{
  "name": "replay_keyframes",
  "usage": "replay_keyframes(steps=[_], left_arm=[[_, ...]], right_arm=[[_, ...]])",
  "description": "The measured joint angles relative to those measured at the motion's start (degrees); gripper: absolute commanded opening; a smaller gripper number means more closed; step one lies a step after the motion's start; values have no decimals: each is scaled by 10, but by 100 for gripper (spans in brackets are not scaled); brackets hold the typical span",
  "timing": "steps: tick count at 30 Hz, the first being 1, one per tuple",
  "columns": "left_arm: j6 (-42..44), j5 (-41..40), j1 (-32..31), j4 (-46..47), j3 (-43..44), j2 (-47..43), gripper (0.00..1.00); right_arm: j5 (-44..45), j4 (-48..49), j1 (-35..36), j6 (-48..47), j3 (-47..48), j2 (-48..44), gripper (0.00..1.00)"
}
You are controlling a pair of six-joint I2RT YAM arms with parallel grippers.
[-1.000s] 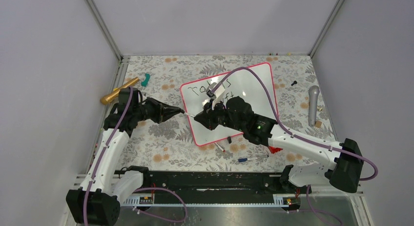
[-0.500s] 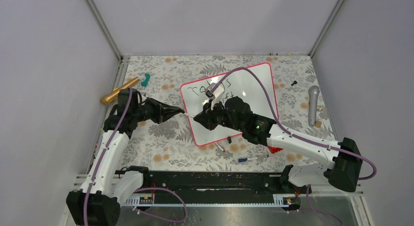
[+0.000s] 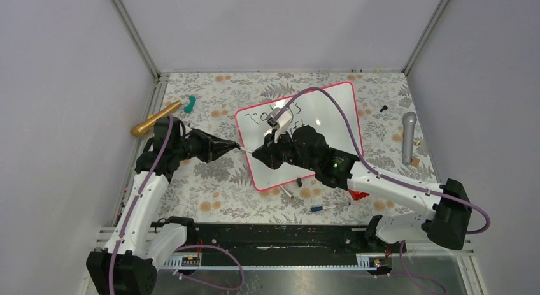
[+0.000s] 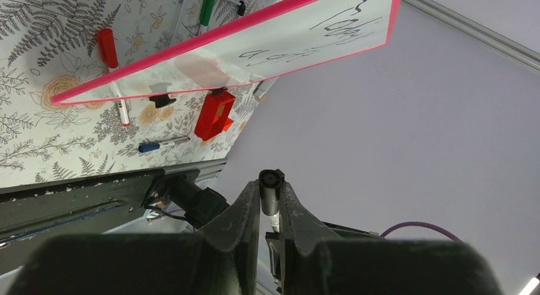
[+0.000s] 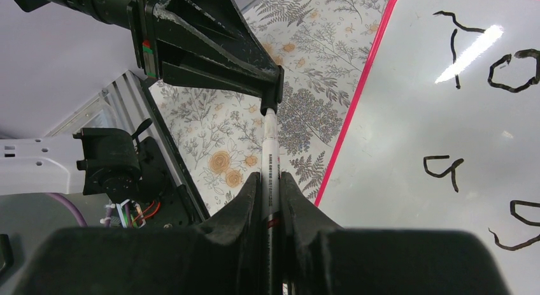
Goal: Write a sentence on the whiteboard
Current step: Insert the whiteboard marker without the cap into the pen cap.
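The whiteboard (image 3: 334,113) lies tilted on the floral table, pink-framed, with the black handwritten sentence (image 3: 280,116) at its upper left. My right gripper (image 3: 256,153) hovers over the board's left edge, shut on a white marker (image 5: 270,148) that points left. My left gripper (image 3: 237,144) meets it tip to tip, shut on a black marker cap (image 4: 269,187). In the right wrist view the marker's end sits at the cap (image 5: 274,94) between the left fingers. Part of the writing (image 5: 509,72) shows on the whiteboard (image 5: 407,116). The right arm hides the board's middle in the top view.
A gold microphone (image 3: 155,118) and a teal piece (image 3: 190,104) lie at the far left. A grey microphone (image 3: 408,137) lies at the right. A blue pen (image 3: 328,207), a red-capped marker (image 3: 286,192) and a red block (image 4: 214,115) lie near the board's front edge.
The left arm's wrist has not moved. Both grippers stay tip to tip with their grips unchanged.
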Motion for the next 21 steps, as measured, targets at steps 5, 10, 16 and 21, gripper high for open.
replay_keyframes(steps=[5,10,16,21], left_arm=[[0,-2,-1,0,0,0,0],[-9,-14,-19,12,-7,-5,0],[-57,-101,-57,66,-47,-36,0],[-86,-169,-86,97,-61,-67,0]], right_arm=[[0,1,0,0,5,6,0],[5,1,1,2,16,21,0],[51,-3,11,3,35,53,0],[80,38,21,-1,38,71,0]])
